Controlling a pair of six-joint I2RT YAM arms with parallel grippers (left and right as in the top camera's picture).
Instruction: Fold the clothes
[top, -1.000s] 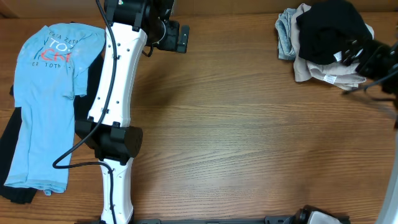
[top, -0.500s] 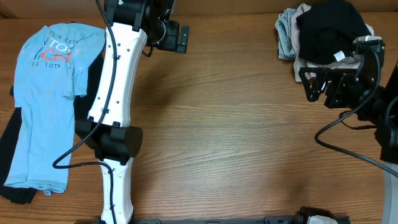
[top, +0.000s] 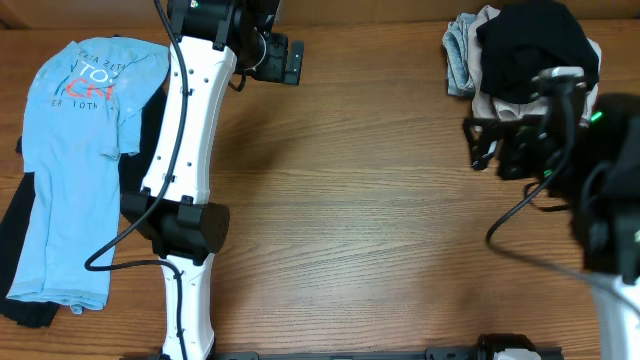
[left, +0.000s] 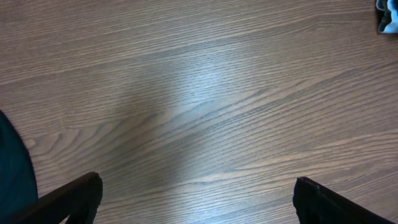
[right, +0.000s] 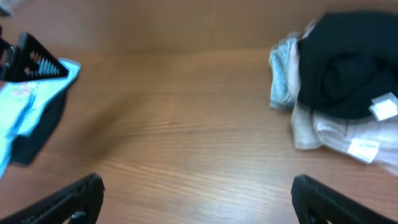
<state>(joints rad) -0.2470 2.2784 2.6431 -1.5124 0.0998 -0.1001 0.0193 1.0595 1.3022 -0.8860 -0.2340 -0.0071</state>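
While the brown wooden table (top: 380, 230) fills the view, the light blue T-shirt (top: 70, 150) lies flat at its left edge and the black T-shirt (top: 525, 45) crowns a heap (top: 460, 60) at its far right corner. Above it, the left gripper (left: 198, 182) and the right gripper (right: 198, 180) gape wide, both empty.

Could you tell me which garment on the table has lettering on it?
The light blue T-shirt, laid flat at the left; the crumpled black garment at the right shows none.
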